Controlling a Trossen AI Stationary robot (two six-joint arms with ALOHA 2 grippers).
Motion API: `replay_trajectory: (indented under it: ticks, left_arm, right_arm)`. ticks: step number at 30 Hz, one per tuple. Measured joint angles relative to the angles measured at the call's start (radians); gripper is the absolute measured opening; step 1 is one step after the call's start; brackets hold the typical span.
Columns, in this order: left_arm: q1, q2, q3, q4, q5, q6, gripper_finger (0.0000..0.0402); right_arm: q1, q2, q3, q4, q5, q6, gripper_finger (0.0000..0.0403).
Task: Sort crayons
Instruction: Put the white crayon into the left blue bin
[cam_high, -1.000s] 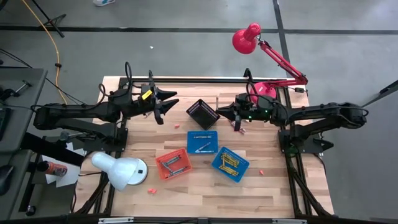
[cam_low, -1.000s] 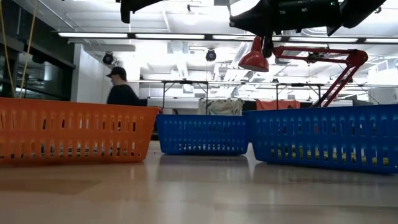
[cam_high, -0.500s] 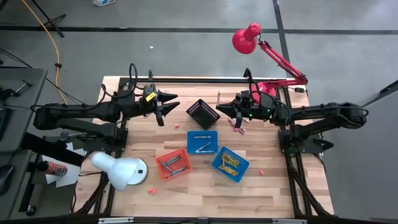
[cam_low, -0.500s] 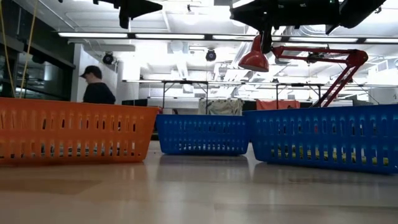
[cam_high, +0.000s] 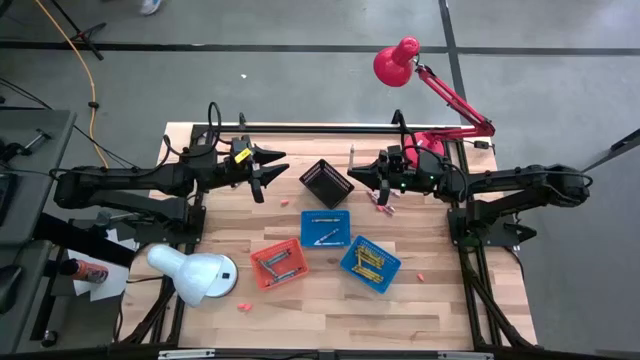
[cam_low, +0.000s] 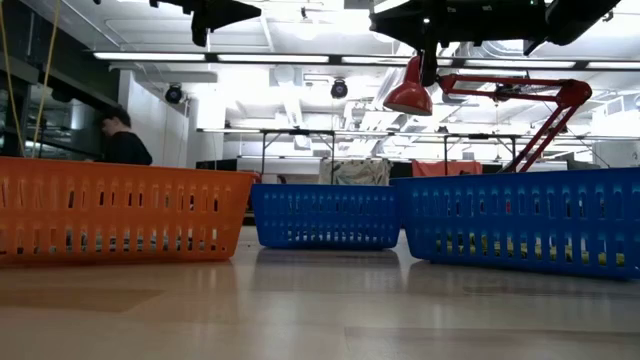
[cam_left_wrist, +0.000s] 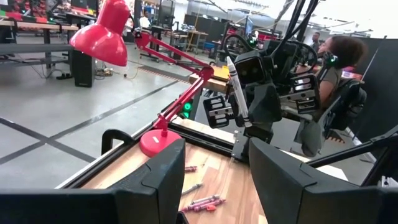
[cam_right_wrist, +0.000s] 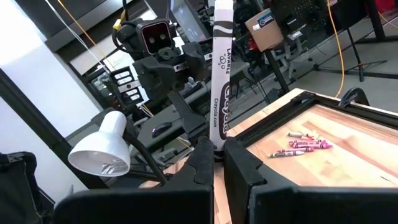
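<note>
right gripper (cam_right_wrist: 214, 152) pinches a white crayon (cam_right_wrist: 219, 74) upright just right of the black basket (cam_high: 326, 182); left gripper (cam_high: 268, 166), fingers spread and empty, hangs left of it

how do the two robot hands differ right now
The right hand is shut on a white crayon that stands upright between its fingers; the left hand is open and holds nothing. In the high view the right hand hangs just right of the black basket, while the left hand is on that basket's left. Both are raised above the table and point toward each other.
</note>
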Motion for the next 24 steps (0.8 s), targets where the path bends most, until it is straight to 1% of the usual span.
replay_trajectory:
  ticks: [2, 4, 6, 9, 12, 16, 20, 24]
  left_arm:
    - [0.0, 0.002, 0.0, -0.002, 0.0, 0.0, 0.0165]
    - [0.0, 0.002, 0.0, -0.002, 0.0, 0.0, 0.0165]
    - [0.0, 0.002, 0.0, -0.002, 0.0, 0.0, 0.0165]
    - [0.0, 0.002, 0.0, -0.002, 0.0, 0.0, 0.0165]
    - [0.0, 0.002, 0.0, -0.002, 0.0, -0.001, 0.0165]
    - [0.0, 0.002, 0.0, -0.002, 0.0, -0.001, 0.0165]
    - [0.0, 0.002, 0.0, -0.001, 0.0, -0.002, 0.0165]
    - [0.0, 0.002, 0.0, 0.0, 0.0, -0.038, 0.0165]
  right_arm:
    - [0.001, 0.002, 0.005, -0.007, -0.002, 0.004, 0.0]
    - [0.009, 0.023, 0.048, -0.066, -0.036, 0.003, 0.0]
    - [0.029, 0.06, 0.117, -0.178, -0.092, -0.042, 0.0]
    - [0.072, 0.144, 0.25, -0.366, -0.145, -0.159, 0.0]
    - [0.106, 0.246, 0.371, -0.525, -0.195, -0.267, 0.0]
    - [0.135, 0.385, 0.487, -0.748, -0.272, -0.376, 0.0]
    - [0.154, 0.513, 0.55, -0.919, -0.268, -0.469, 0.0]
    - [0.156, 0.624, 0.581, -1.0, -0.185, -0.497, 0.0006]
